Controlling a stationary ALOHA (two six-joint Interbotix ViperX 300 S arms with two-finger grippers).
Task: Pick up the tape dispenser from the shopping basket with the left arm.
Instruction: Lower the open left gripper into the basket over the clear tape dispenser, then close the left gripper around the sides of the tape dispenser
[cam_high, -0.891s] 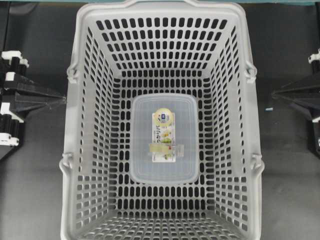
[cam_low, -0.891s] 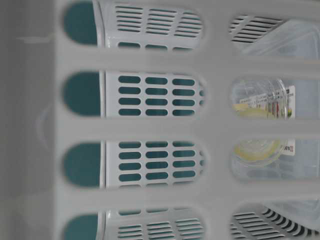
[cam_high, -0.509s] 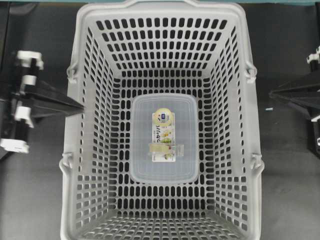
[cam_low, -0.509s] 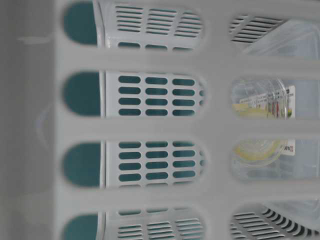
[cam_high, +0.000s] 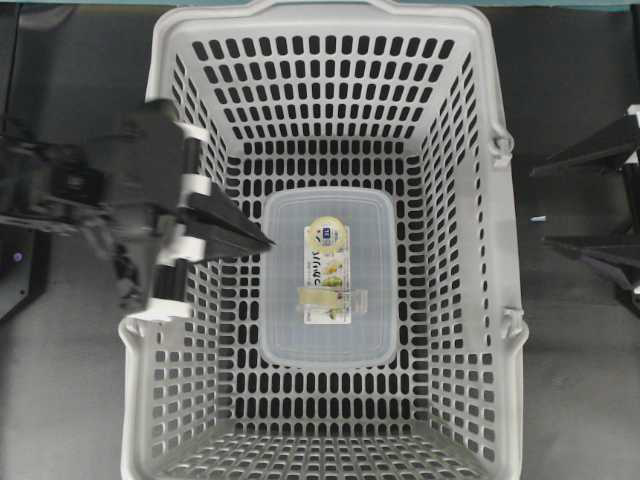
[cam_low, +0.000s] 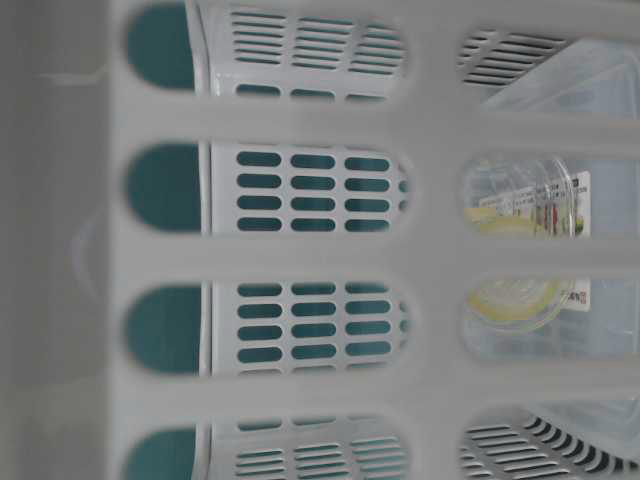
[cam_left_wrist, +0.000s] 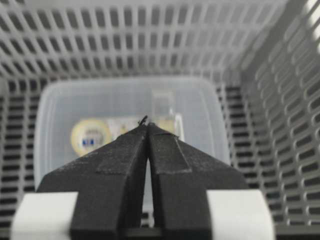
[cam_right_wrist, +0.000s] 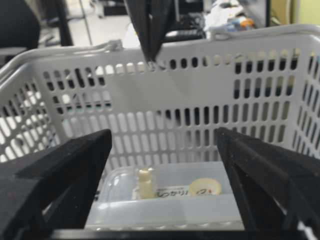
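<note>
Shopping basket (cam_high: 325, 40): large light grey plastic, slotted walls and floor, thick rim; stands on a dark table (cam_high: 70, 400) and serves as landmark for all entries below.

Tape dispenser (cam_high: 327, 277): small, clear, with a roll of yellowish tape. Rests on top of the flat clear food container on the basket's floor, roughly central, touching no wall and no gripper. Also seen through the basket's slots in the table-level view (cam_low: 525, 250), and from both wrist cameras (cam_left_wrist: 100, 107) (cam_right_wrist: 200, 205).

Left gripper (cam_high: 262, 241): black, pointed, with white blocks at the finger roots. It reaches in over the basket's left rim, its tip above the floor just left of the dispenser, apart from it. Fingers (cam_left_wrist: 120, 165) pressed together, holding nothing.

Right gripper (cam_high: 585, 205): outside the basket, past its right wall, facing it. Fingers (cam_right_wrist: 55, 175) spread wide, empty.
</note>
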